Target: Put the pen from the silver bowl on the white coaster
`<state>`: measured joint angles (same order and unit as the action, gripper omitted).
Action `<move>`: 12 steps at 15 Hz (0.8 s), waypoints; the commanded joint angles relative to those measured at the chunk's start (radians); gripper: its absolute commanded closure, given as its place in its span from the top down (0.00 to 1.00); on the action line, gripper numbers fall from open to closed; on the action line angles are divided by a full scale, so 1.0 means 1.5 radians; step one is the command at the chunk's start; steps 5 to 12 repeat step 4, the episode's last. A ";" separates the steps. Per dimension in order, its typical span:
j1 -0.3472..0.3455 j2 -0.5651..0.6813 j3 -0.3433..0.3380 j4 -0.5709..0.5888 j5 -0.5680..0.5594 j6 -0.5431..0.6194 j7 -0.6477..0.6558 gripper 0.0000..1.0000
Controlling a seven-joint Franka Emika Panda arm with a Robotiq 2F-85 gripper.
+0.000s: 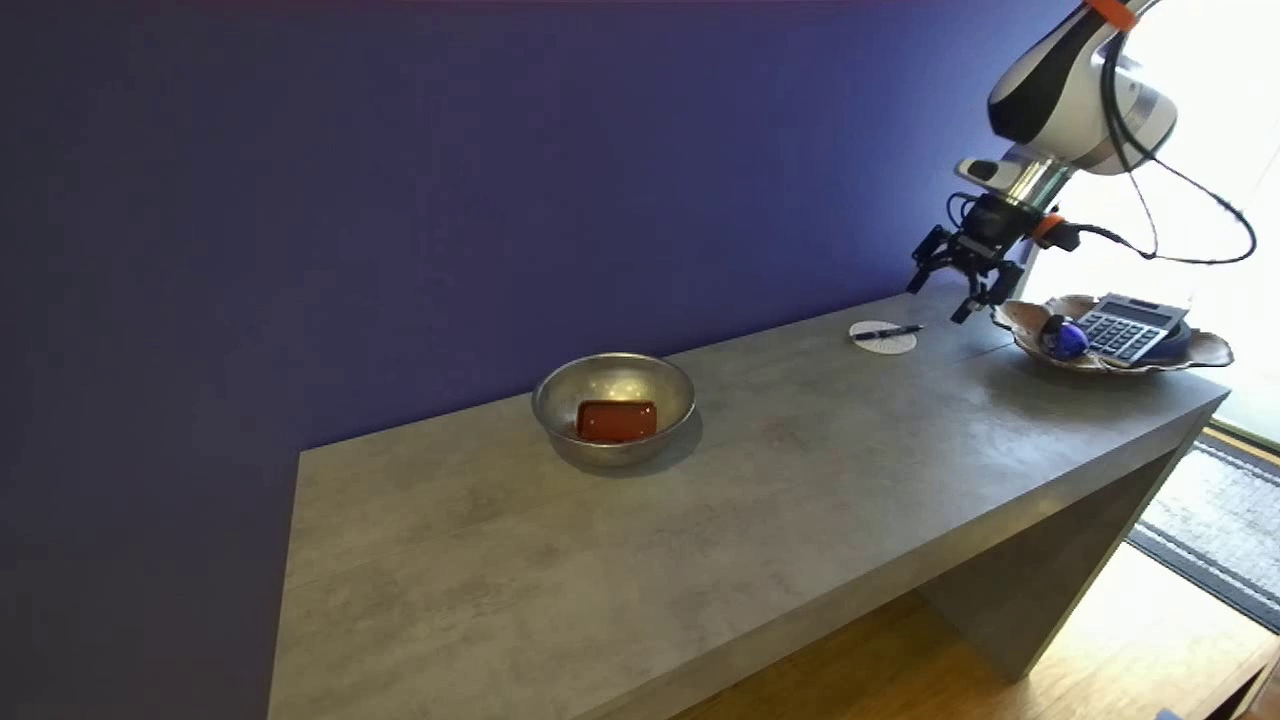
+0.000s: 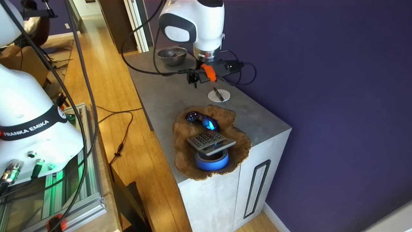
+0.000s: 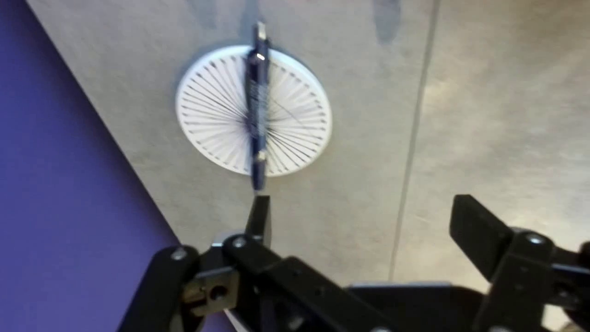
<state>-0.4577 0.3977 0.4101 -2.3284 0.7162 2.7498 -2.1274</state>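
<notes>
Pen point(image 3: 257, 106) resting across the white coaster point(image 3: 207, 115)

1. I confirm the pen on top of the white coaster, crossing its middle. In my wrist view it runs near to far, and both ends reach past the coaster's edge. The coaster lies flat on the grey tabletop point(image 1: 760, 490), near the purple wall point(image 1: 450, 200).

2. The gripper point(image 1: 941, 297) has its two fingers point(image 3: 479, 230) spread wide apart. In an exterior view I read its position as above the tabletop, to the right of the coaster, pointing down and to the left. It is apart from the pen. The robot arm point(image 1: 1090, 120) extends to it from the right.

3. The silver bowl point(image 1: 612, 457) stands upright on the tabletop; in an exterior view I locate it to the left of the coaster and well apart from it. It holds a glossy red-brown rectangular item point(image 1: 617, 421), whose kind I cannot identify.

4. At the right end of the tabletop in an exterior view, I note a wavy-edged wooden dish point(image 1: 1210, 350). Its load, as I read it, is a calculator point(image 2: 206, 140), sunglasses point(image 2: 210, 123) with blue lenses, and a roll of blue tape point(image 2: 212, 165). The calculator is tilted, its display end over the roll.
</notes>
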 commanded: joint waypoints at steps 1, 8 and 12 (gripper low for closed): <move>-0.045 -0.170 0.019 -0.126 -0.009 -0.166 -0.065 1.00; 0.058 -0.156 -0.084 -0.099 0.037 -0.210 -0.115 1.00; 0.058 -0.156 -0.084 -0.099 0.037 -0.210 -0.115 1.00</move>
